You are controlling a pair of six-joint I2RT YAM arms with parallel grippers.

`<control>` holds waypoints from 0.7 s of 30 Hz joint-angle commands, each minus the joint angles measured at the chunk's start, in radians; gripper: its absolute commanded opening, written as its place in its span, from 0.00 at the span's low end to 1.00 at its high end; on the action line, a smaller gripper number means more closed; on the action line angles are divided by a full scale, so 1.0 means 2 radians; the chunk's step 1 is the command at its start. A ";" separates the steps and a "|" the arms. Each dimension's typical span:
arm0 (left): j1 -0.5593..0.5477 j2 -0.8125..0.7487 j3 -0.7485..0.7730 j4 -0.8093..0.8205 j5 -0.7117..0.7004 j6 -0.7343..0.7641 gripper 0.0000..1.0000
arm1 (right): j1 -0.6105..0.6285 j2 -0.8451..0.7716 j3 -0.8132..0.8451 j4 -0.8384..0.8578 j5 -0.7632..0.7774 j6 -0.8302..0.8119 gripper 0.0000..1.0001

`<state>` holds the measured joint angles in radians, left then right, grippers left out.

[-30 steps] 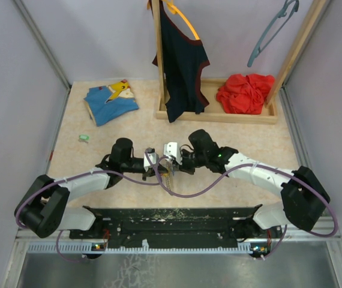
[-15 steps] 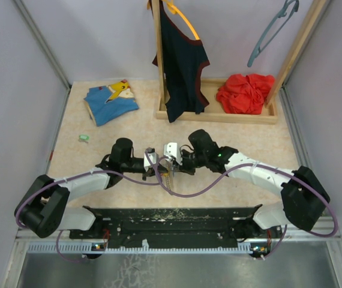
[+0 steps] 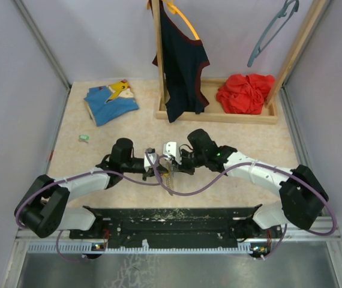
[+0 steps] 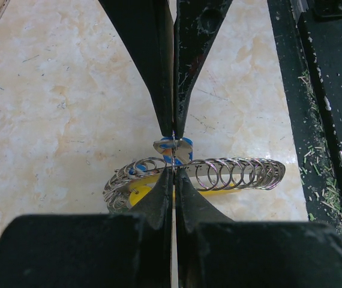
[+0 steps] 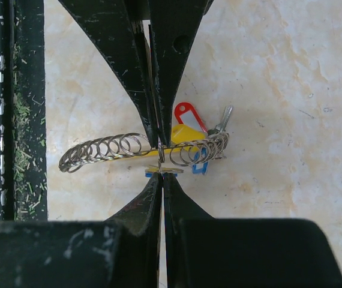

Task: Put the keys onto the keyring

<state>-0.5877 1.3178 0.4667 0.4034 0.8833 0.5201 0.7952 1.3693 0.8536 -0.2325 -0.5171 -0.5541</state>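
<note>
The keyring (image 4: 237, 174) is a curved row of several thin metal rings with a yellow tag (image 4: 140, 193); in the right wrist view its red piece (image 5: 186, 113) shows too. My left gripper (image 4: 174, 171) is shut on one thin ring of it. My right gripper (image 5: 161, 177) is shut on the blue key (image 5: 165, 171), held tip to tip against the left gripper (image 5: 158, 143). In the top view both grippers meet at the table's middle front, left (image 3: 161, 165) and right (image 3: 169, 163). The mint green key (image 3: 84, 138) lies alone at the far left.
A blue and yellow folded cloth (image 3: 111, 99) lies at the back left. A wooden rack (image 3: 216, 114) at the back holds a dark shirt (image 3: 182, 66) and a red cloth (image 3: 246, 93). The black base rail (image 3: 171, 219) runs along the near edge.
The right arm has shifted very slightly to the left. Both grippers stay shut at the same spot.
</note>
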 commanded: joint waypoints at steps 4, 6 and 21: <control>-0.002 -0.005 0.006 0.007 0.007 0.001 0.00 | -0.003 -0.009 0.026 0.006 0.004 0.005 0.00; -0.002 -0.005 0.006 0.007 0.005 0.001 0.00 | -0.003 -0.014 0.024 0.004 0.006 0.004 0.00; -0.002 -0.002 0.008 0.006 0.013 0.001 0.00 | -0.003 -0.011 0.026 0.007 0.000 0.007 0.00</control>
<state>-0.5877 1.3178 0.4667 0.4030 0.8799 0.5198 0.7952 1.3689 0.8536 -0.2478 -0.4950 -0.5468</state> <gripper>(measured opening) 0.006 0.007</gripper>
